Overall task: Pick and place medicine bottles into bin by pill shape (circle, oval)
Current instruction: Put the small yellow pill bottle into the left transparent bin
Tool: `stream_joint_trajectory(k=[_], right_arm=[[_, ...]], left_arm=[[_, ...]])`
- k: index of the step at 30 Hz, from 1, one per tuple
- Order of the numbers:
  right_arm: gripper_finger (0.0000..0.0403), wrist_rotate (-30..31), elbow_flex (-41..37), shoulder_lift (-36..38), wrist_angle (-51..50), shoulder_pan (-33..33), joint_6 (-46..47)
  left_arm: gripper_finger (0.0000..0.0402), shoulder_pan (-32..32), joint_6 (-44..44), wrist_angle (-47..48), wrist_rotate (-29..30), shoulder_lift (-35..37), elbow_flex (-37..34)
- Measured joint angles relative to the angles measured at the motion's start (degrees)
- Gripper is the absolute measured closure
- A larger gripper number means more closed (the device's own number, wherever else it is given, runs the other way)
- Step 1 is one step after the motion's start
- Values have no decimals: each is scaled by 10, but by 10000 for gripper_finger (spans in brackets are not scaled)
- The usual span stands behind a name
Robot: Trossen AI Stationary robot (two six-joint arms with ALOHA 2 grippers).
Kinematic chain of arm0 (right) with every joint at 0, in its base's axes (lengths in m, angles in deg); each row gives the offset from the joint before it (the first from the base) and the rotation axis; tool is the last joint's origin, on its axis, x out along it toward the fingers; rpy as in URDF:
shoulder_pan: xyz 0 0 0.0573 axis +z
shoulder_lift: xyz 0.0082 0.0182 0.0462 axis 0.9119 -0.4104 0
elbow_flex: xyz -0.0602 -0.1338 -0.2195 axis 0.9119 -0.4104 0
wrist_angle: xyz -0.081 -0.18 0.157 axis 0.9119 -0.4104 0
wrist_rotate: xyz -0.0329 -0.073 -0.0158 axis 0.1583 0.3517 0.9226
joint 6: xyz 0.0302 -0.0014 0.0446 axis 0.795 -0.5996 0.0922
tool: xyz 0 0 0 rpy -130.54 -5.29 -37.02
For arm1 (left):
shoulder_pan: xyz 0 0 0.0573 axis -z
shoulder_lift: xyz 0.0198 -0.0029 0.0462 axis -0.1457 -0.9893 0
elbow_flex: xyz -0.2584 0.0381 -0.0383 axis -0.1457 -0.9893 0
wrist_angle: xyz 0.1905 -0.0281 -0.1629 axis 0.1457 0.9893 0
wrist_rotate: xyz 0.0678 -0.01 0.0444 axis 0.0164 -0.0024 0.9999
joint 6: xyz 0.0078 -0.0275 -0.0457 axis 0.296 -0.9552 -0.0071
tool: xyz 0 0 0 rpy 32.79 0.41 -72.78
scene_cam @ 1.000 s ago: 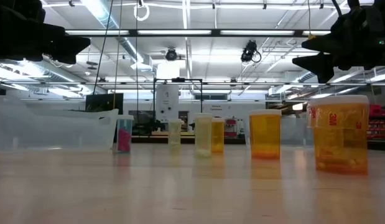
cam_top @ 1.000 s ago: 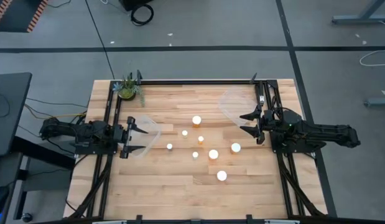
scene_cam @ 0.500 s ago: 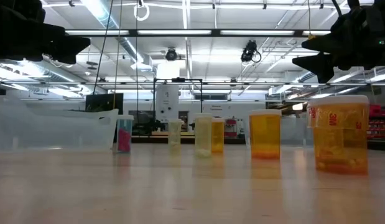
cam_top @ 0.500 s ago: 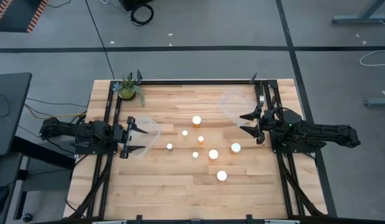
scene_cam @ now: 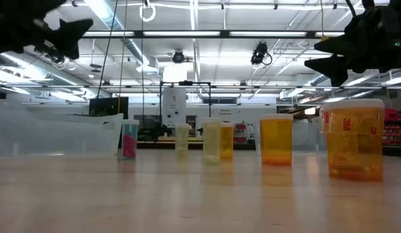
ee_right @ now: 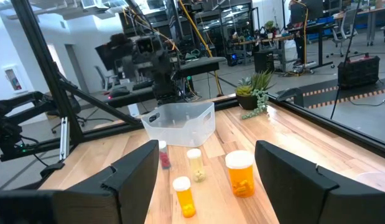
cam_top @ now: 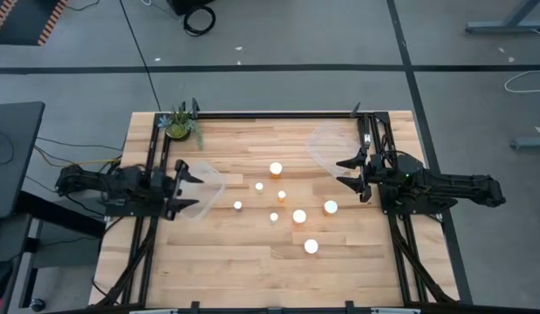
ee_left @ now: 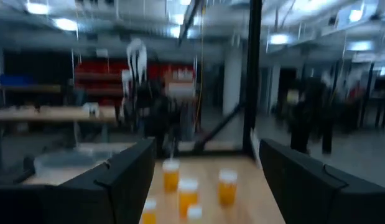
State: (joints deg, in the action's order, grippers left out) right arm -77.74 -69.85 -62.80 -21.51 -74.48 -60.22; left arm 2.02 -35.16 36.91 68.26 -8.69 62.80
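Hovering at the left edge over a clear bin (cam_top: 208,187), my left tool (cam_top: 184,189) is spread open and empty. My right tool (cam_top: 350,174) waits open at the right edge, and eight bottles (cam_top: 299,216) stand mid-tabletop (cam_top: 252,262) between them.

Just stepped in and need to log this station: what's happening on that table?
Nothing is being handled yet. Eight small orange bottles with white caps stand in the middle of the wooden table. The left gripper hangs open over a clear plastic bin at the left side; the right gripper hangs open near a second clear bin at the right. Neither touches a bottle, and both bins look empty from above.
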Motion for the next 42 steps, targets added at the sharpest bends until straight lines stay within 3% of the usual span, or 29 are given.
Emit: stream_joint_trajectory(k=[10, 18, 24, 34, 42], right_arm=[[131, 0, 0, 0, 0, 0, 0], [131, 0, 0, 0, 0, 0, 0], [131, 0, 0, 0, 0, 0, 0], [131, 0, 0, 0, 0, 0, 0], [131, 0, 0, 0, 0, 0, 0]], left_arm=[[108, 0, 37, -38, 0, 0, 0], [108, 0, -14, -40, 5, 0, 0], [108, 0, -8, -35, 91, 0, 0], [108, 0, -11, -37, 304, 0, 0], [108, 0, -9, -28, 336, 0, 0]])
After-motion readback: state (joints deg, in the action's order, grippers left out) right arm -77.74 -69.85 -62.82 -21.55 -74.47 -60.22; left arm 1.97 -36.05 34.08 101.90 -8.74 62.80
